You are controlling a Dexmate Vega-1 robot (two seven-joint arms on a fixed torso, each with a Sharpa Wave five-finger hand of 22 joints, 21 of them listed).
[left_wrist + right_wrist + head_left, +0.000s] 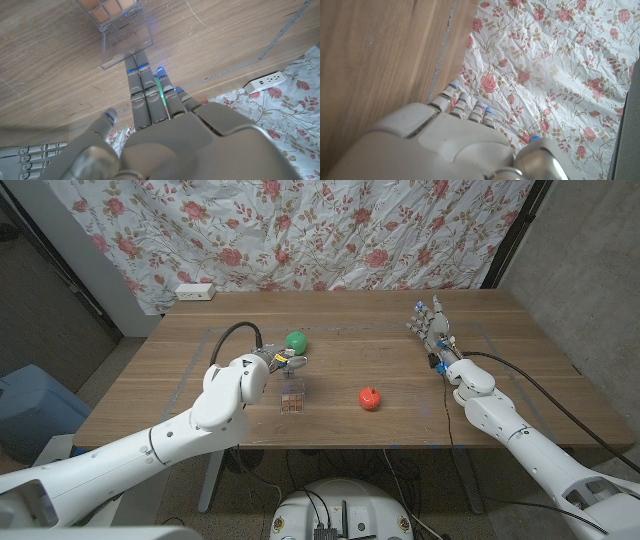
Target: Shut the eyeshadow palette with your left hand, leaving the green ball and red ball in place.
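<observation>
Left wrist view shows the left robot hand (150, 107), empty, fingers extended, fingertips touching the eyeshadow palette's (112, 20) clear raised lid (125, 45). Best to press it down gently, staying away from the green ball (296, 340) just beyond.

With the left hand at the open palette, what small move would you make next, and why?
Probably push the left hand a little further against the clear lid to fold it over the pans. Its fingertips sit at the lid's edge, and the eyeshadow palette is still open. Keep low: the green ball lies just beyond.
</observation>
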